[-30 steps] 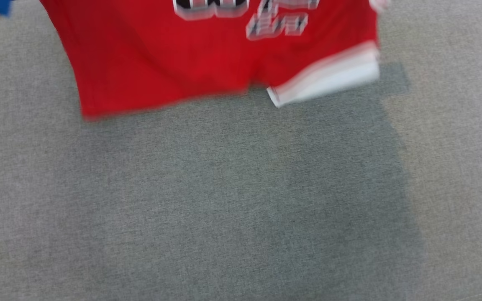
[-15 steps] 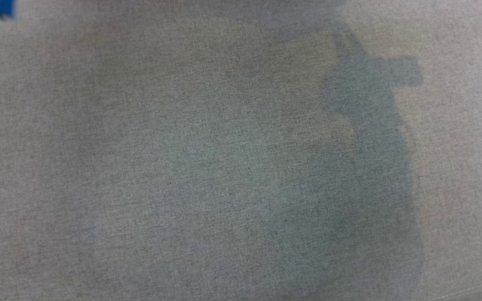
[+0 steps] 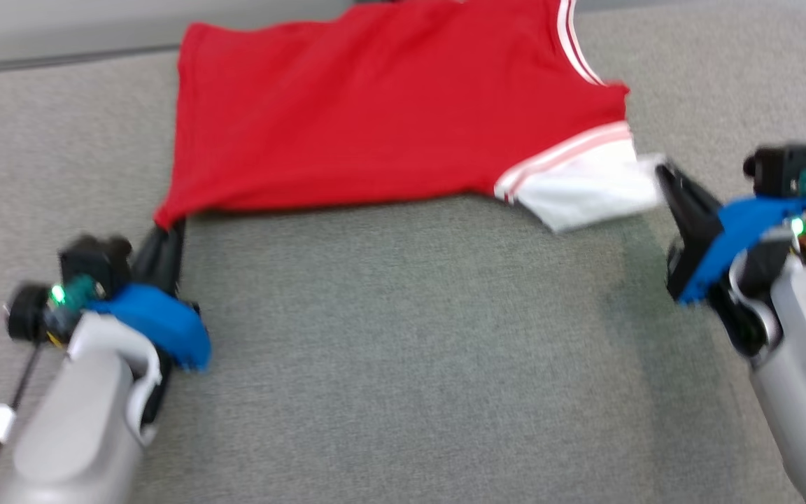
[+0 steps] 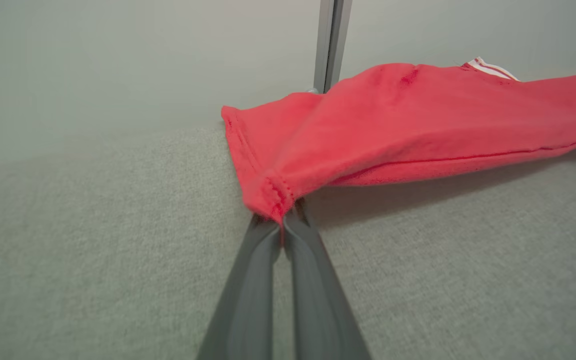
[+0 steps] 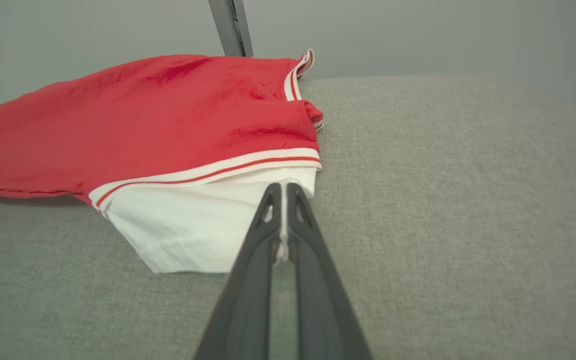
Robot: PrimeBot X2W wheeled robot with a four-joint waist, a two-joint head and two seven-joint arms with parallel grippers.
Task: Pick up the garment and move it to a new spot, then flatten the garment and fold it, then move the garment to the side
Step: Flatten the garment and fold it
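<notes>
Head view has swung since half a second ago, when it held bare grey weave and shadow. Now it takes in the red knit jersey with white striped trim [image 3: 389, 119], spread over the far part of the grey woven fabric surface [image 3: 410, 364]. My left claw [image 3: 165, 234] is pressed together on its stitched red hem corner. My right claw [image 3: 663, 175] pinches the edge of the plain white sleeve [image 3: 585, 192]. The near edge runs taut between them, raised a little with shadow beneath. The jersey's far edge is cut off at the top, and blur smears both my wrists. The weave looks coarse, the jersey soft.
</notes>
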